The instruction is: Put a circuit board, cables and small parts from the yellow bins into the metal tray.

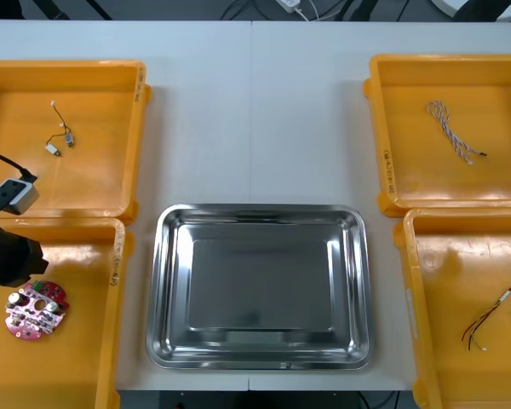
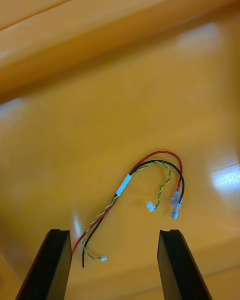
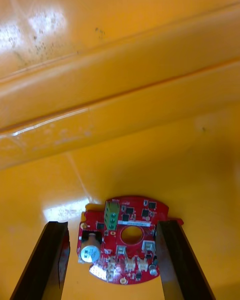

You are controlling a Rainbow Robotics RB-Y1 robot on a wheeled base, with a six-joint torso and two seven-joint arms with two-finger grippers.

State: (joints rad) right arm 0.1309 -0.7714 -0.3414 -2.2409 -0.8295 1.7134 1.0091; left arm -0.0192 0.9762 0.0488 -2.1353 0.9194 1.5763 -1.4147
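A round red circuit board (image 1: 36, 308) lies in the near left yellow bin (image 1: 81, 358). My left arm (image 1: 8, 256) hangs just above it. In the left wrist view my left gripper (image 3: 112, 225) is open, its fingers on either side of the board (image 3: 125, 242), apart from it. A red and yellow cable (image 1: 494, 315) lies in the near right bin (image 1: 456, 273). My right gripper (image 2: 114, 232) is open above that cable (image 2: 150, 180), whose loose ends reach between the fingers. The shiny metal tray (image 1: 260, 285) sits bare in the middle.
The far left bin (image 1: 98, 175) holds a thin black cable with small metal parts (image 1: 60, 136). A twisted blue and white cable (image 1: 451, 132) lies in the far right bin (image 1: 494, 179). Bin walls rise close beyond both grippers.
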